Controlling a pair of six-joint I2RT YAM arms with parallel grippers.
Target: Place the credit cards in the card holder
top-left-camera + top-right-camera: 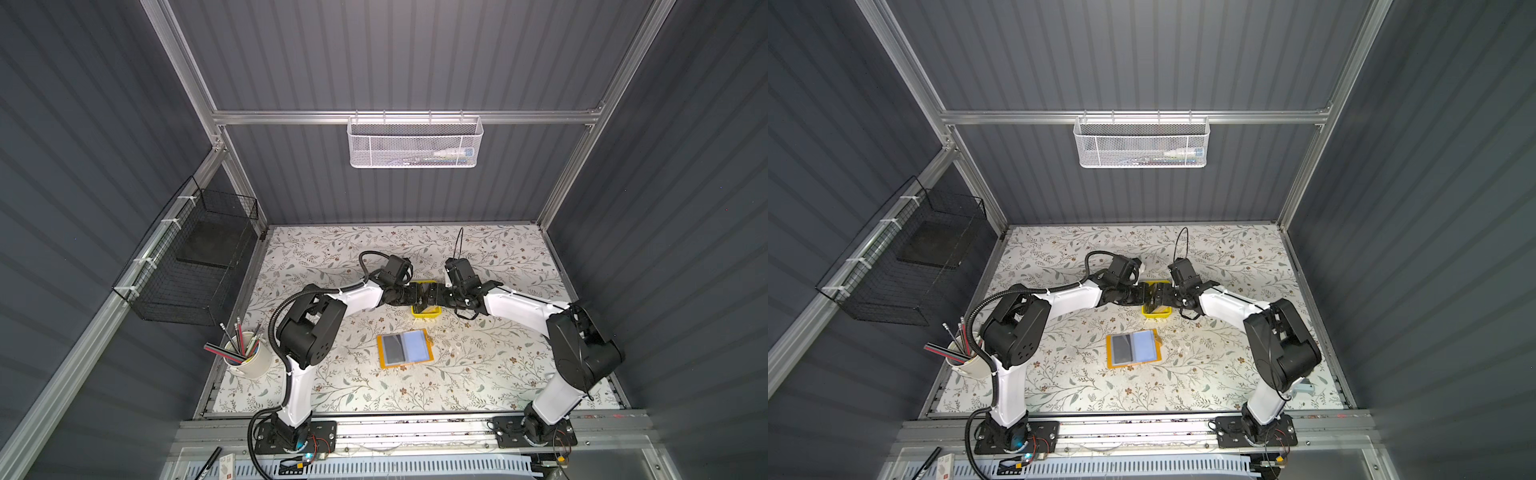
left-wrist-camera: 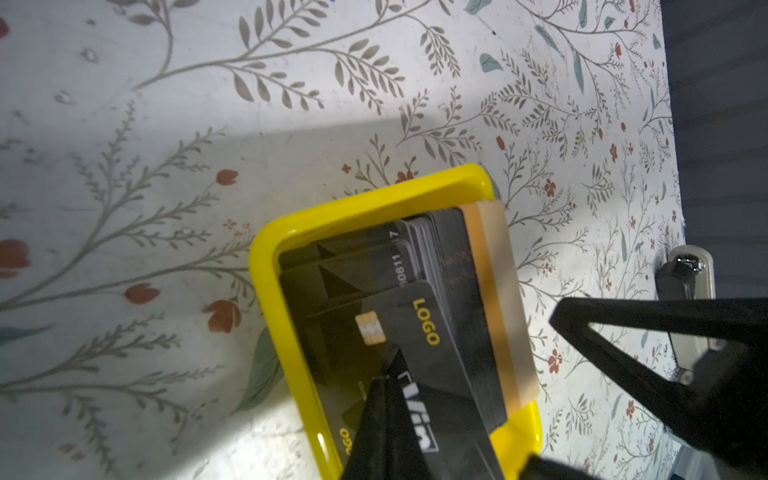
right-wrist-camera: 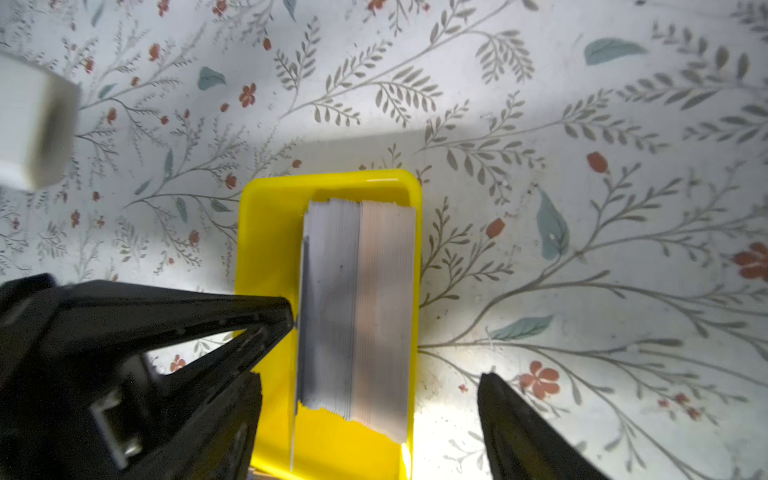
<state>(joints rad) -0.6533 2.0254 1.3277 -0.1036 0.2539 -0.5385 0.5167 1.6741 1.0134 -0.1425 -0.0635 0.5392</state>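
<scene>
The credit cards (image 3: 357, 299) stand on edge as a stack in a small bright-yellow tray (image 3: 266, 232). In the left wrist view their black faces (image 2: 374, 291) show "VIP" and "LOGO" lettering. Both grippers meet over this tray (image 1: 424, 314) in both top views. My left gripper (image 2: 386, 378) is shut, its tips against the front black card, which leans off the stack. I cannot tell whether it pinches that card. My right gripper (image 3: 365, 415) is open, with one finger on each side of the tray. The card holder (image 1: 405, 348) lies open nearer the front, sleeve pages up.
A white cup of pencils (image 1: 248, 353) stands at the front left beside the left arm. A black wire basket (image 1: 191, 266) hangs on the left wall. A white mesh basket (image 1: 415, 141) hangs on the back rail. The floral table surface (image 1: 478, 374) lies around the card holder.
</scene>
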